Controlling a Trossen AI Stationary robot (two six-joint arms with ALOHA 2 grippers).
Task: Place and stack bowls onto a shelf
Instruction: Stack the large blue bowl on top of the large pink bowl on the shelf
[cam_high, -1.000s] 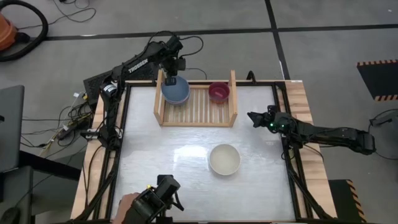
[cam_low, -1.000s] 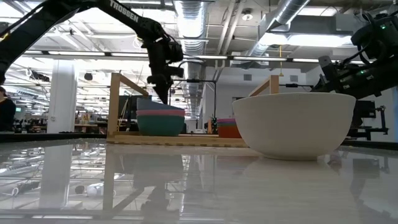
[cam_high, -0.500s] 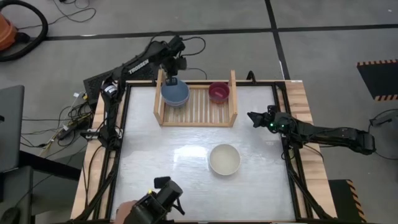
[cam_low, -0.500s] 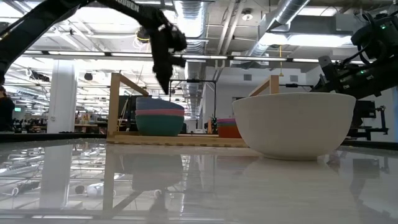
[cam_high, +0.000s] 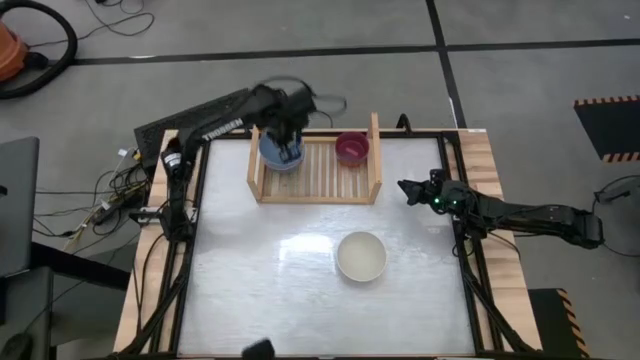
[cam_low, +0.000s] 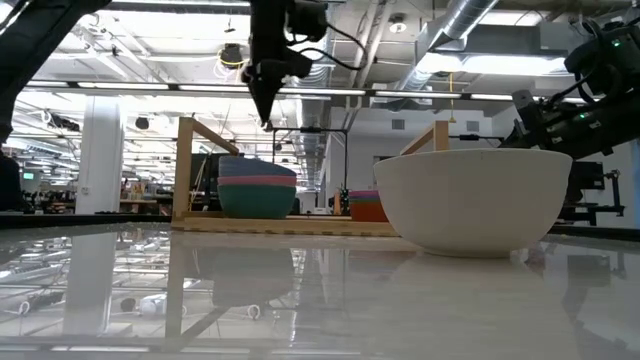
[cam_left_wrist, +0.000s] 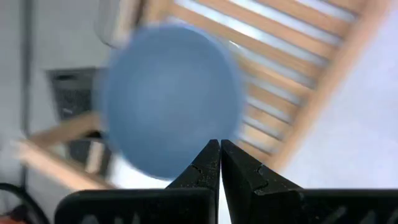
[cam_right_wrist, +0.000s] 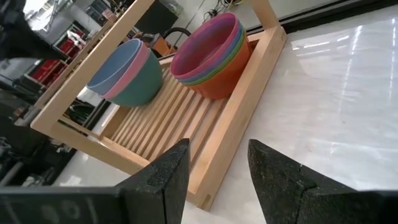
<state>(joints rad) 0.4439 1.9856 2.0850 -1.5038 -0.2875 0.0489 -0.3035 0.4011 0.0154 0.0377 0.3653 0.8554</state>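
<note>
A stack of large bowls, blue (cam_high: 276, 155) on pink on teal (cam_low: 258, 200), sits at the left end of the wooden shelf (cam_high: 318, 172). A small stack with magenta on top (cam_high: 351, 148) over green and red-orange (cam_right_wrist: 214, 53) sits toward its right end. The cream-white bowl (cam_high: 361, 256) rests upright on the table nearer the front. My left gripper (cam_left_wrist: 219, 149) is shut and hovers above the blue bowl (cam_left_wrist: 171, 99), clear of it in the low view (cam_low: 266, 110). My right gripper (cam_right_wrist: 217, 163) is open at the table's right edge (cam_high: 406, 187), pointing toward the shelf.
The shelf's upright side boards (cam_high: 376, 150) flank its slatted base. Bare slats lie between the two stacks. The white tabletop (cam_high: 250, 270) stretches around the cream bowl. A dark object (cam_high: 258, 347) shows at the near edge. Cables lie off the table's left side.
My left gripper has risen from the rim of the blue bowl and swung out over the shelf, toward the table's near side. The bowl stack has stayed put. A person's hand with a dark device at the near edge has drawn back almost out of view.
</note>
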